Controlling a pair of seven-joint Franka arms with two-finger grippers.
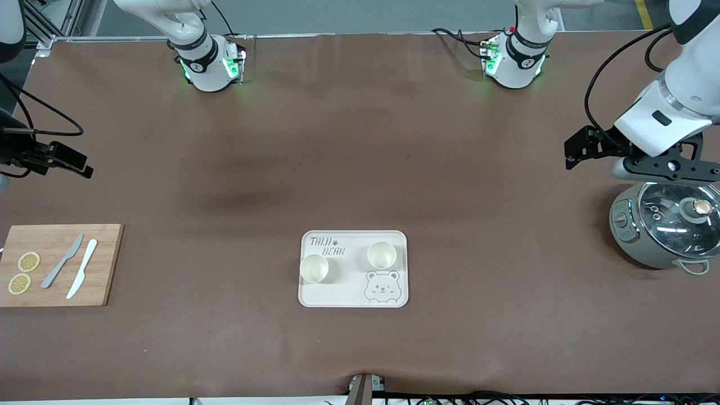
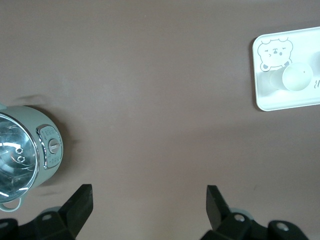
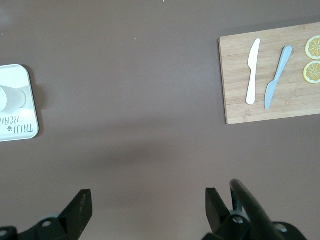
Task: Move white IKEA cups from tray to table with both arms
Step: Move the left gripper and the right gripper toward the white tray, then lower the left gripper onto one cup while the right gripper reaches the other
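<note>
Two white IKEA cups stand upright on the bear-printed tray [image 1: 352,295] in the middle of the table. One cup [image 1: 314,268] is toward the right arm's end and nearer the front camera. The other cup [image 1: 382,255] is toward the left arm's end, above the bear print. My left gripper [image 1: 666,167] is open and empty, up over the pot's edge; its wrist view [image 2: 149,200] shows one cup [image 2: 296,78] on the tray [image 2: 280,102]. My right gripper [image 1: 53,157] is open and empty, above the cutting board's end of the table; its wrist view [image 3: 149,202] shows a cup [image 3: 11,98] at the frame's edge.
A grey-green pot [image 1: 664,228] with a glass lid stands at the left arm's end, also in the left wrist view [image 2: 25,155]. A wooden cutting board [image 1: 104,264] with two knives and two lemon slices lies at the right arm's end, also in the right wrist view [image 3: 235,85].
</note>
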